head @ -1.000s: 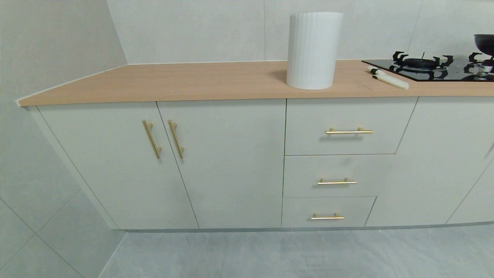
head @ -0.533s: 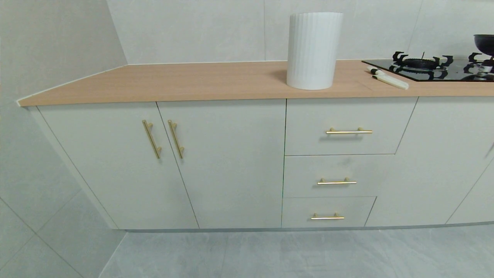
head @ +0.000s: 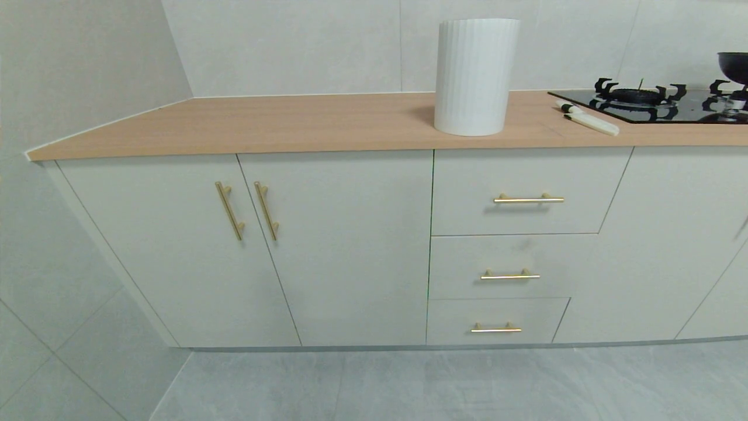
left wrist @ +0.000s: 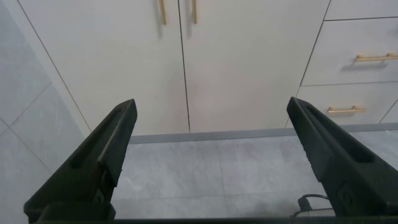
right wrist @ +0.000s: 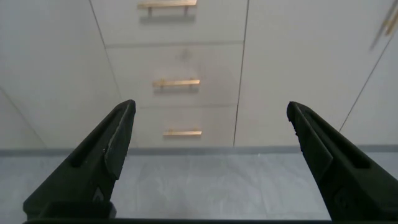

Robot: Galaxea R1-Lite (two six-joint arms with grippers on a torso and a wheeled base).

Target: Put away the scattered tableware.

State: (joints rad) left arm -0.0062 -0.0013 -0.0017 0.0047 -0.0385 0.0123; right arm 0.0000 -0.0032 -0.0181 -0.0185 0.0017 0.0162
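A tall white ribbed holder (head: 476, 76) stands on the wooden countertop (head: 292, 123). To its right two pale utensils (head: 586, 118) lie side by side on the counter, close to the stove. My left gripper (left wrist: 211, 112) hangs open, low before the double cabinet doors (left wrist: 183, 56), with nothing between its fingers. My right gripper (right wrist: 208, 112) is open too, low in front of the drawers (right wrist: 177, 81), and holds nothing.
A black gas stove (head: 654, 102) with a dark pot (head: 733, 61) takes the counter's right end. Three drawers with gold handles (head: 529, 199) sit under the holder, two cabinet doors (head: 251, 234) left of them. A wall (head: 82, 58) closes the left side. Grey floor tiles (head: 409, 386) lie below.
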